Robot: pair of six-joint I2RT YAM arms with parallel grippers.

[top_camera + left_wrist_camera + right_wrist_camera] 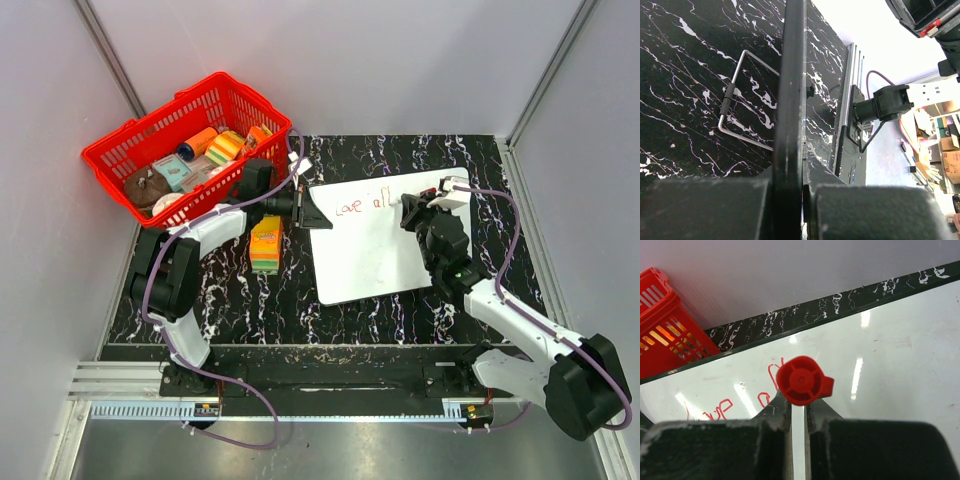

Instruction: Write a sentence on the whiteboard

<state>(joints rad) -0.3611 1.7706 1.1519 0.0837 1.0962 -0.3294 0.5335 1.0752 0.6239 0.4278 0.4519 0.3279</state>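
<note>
While left jaws clamp one whiteboard [375, 255] edge, right jaws grip one pen [802, 381]; two red words [349, 208] written.

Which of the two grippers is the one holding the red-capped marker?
The right gripper, shut on the marker over the whiteboard. The left gripper holds no pen; it clamps the whiteboard's edge.

Pretty clearly a robotics lab test cell, not anyone's home. Two robot arms [180, 280] sit by metal rails [130, 385] along the bottom of the frame, with purple cables [515, 222] looping off them, and the black marbled table [400, 160] is boxed in by plain grey panel walls [350, 60]. Lower right in the left wrist view there are stacked cardboard boxes [950, 162], like a storage corner.
</note>
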